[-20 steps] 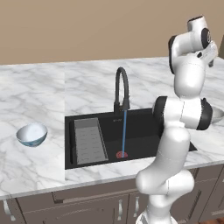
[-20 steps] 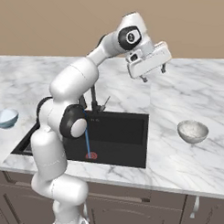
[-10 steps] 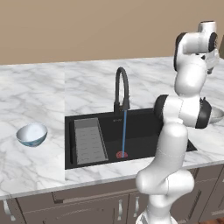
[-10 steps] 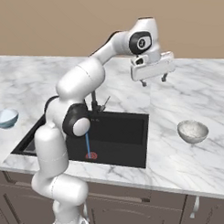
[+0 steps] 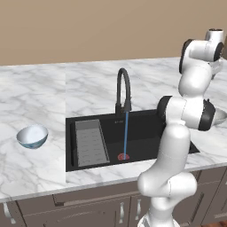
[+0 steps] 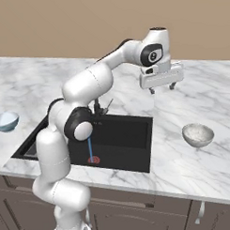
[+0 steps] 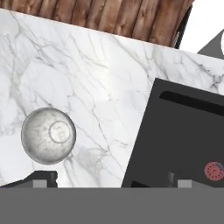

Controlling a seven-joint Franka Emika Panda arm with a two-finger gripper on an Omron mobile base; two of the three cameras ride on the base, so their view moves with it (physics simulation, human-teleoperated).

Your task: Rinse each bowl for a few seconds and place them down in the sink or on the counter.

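Note:
The speckled greyish-white bowl (image 6: 198,134) stands upright on the counter (image 6: 194,170) right of the sink (image 6: 127,135). From the hand view the same bowl (image 7: 48,135) is at lower left, with the sink (image 7: 183,131) on the right. My gripper (image 6: 161,89) hangs open and empty well above the counter, up and left of this bowl. Its fingertips (image 7: 41,178) frame the hand view's bottom. The pale blue bowl (image 5: 32,136) sits on the counter far left of the sink (image 5: 146,128), also seen as a blue bowl (image 6: 5,121).
The black arched faucet (image 5: 123,91) runs a thin blue stream (image 5: 126,133) onto the red drain ring (image 5: 123,156). A grey ridged tray (image 5: 91,142) lies in the basin's left part. Brown cabinets (image 6: 139,210) front the counter. My white arm crosses over the sink's right side.
The arm has swung further right and the open gripper has dropped a little toward the counter near the speckled bowl. Both bowls and the water stream are as before.

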